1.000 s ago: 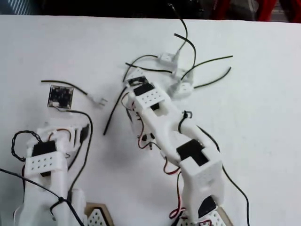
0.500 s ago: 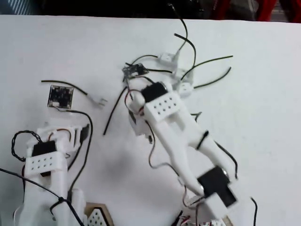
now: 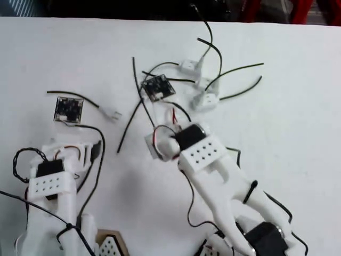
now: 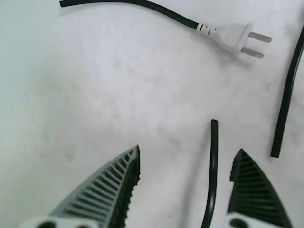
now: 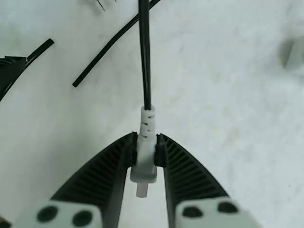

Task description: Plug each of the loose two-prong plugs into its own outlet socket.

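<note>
Right gripper (image 5: 146, 137) is clamped on the body of a white plug (image 5: 143, 164); its black cord (image 5: 144, 57) runs straight away from the tips. Left gripper (image 4: 187, 152) hangs spread wide over the table (image 4: 95, 85). A second white plug (image 4: 233, 38) lies loose beyond it, prongs bare. A white socket block (image 3: 205, 100) sits farther back.

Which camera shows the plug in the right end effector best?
Right wrist view: the plug is clamped in the right end effector. High view: the arm covers it, cord trailing out. Left wrist view shows another, loose plug.
</note>
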Controlling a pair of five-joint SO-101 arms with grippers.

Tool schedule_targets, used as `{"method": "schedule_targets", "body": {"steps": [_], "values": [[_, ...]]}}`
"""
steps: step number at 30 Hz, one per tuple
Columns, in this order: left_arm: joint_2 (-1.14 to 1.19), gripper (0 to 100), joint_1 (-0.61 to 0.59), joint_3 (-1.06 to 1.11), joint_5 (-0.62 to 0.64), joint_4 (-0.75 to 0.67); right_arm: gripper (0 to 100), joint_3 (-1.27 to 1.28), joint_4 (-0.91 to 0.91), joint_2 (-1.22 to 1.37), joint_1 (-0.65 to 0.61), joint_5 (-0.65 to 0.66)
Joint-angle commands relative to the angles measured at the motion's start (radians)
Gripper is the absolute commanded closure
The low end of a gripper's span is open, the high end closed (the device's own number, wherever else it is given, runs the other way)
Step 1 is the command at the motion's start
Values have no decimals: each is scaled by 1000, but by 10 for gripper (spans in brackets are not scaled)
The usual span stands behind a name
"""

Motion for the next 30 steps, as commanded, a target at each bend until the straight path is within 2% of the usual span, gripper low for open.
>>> {"method": "schedule_targets", "body": {"steps": [1, 11, 15, 21, 30], "values": [[-30, 698, -5, -6, 0, -20, 982, 78, -139, -84, -10, 3], [-33, 698, -5, -18, 9, -20, 982, 345, -476, -209, -5, 3], [-33, 695, 10, -81, 109, -17, 982, 399, -552, -228, -12, 2], [-33, 695, 127, -196, 192, -12, 982, 485, -618, -354, -15, -68], [-33, 695, 292, -308, 255, -12, 982, 621, -624, -621, -81, -68]]}}
